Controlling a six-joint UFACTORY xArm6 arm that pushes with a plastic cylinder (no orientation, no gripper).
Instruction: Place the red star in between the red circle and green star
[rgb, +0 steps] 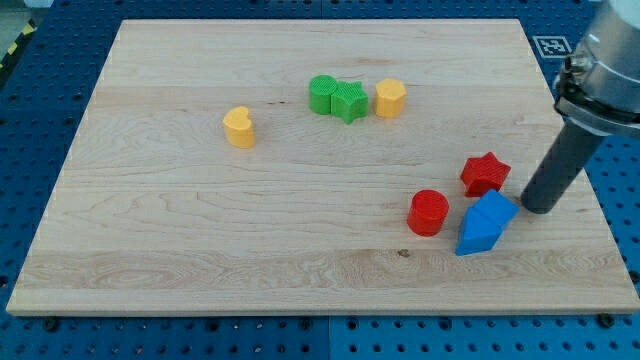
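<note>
Pale wooden board (200, 250) lay on a blue perforated bench, its grain running across the view. Nearest the view's bottom, toward the right, two blue blocks (485, 224) sat pressed together, angular in shape, one behind the other. Just to their left stood the red circle (428, 212), a short cylinder, close to the blue pair but apart from it. Slightly farther up was the red star (485, 174), bright red with blunt points, lying flat just above the blue blocks and up-right of the red circle. My tip (533, 208) rested at the board's right side, just right of the blue blocks and down-right of the red star, not touching the star; the rod carried no jaws, so none could be described. Farther up, left of centre, a yellow block (240, 128) stood alone. Farthest away, a green rounded block (322, 94) touched the green star (349, 101), with another yellow block (390, 98) just to the right.
</note>
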